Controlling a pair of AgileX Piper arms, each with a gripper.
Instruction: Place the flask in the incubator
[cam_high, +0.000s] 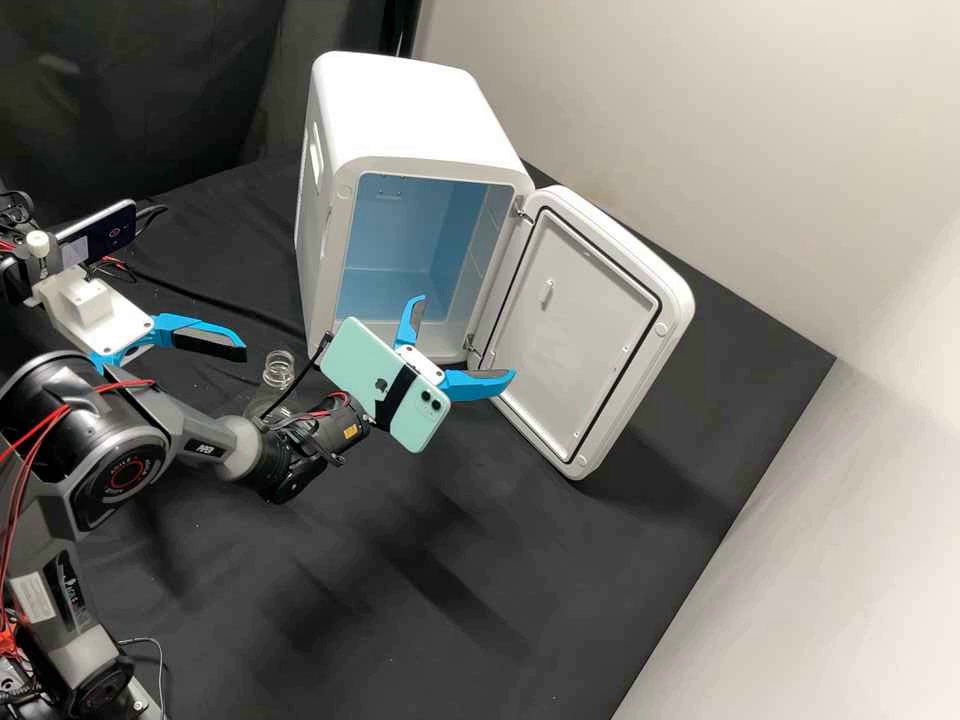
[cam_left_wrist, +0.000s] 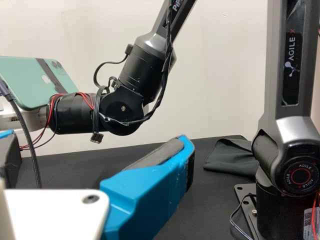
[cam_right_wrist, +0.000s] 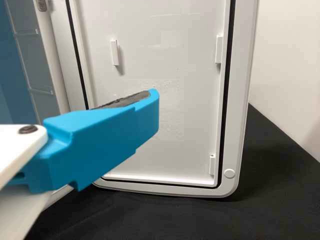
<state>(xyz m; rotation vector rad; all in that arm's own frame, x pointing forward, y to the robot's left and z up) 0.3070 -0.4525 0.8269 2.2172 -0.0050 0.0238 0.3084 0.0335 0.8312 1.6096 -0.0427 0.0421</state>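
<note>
Flask (cam_high: 280, 372) sits on the surface (cam_high: 450, 560) by the open incubator (cam_high: 400, 110), left tool (cam_high: 172, 352) and right tool (cam_high: 466, 337) both spread apart

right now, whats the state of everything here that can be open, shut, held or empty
incubator door: swung wide open
incubator: upright, chamber empty
flask: upright on the bench, not held
left gripper: jaws open, holding nothing
right gripper: jaws open, holding nothing, in front of the open chamber
</note>
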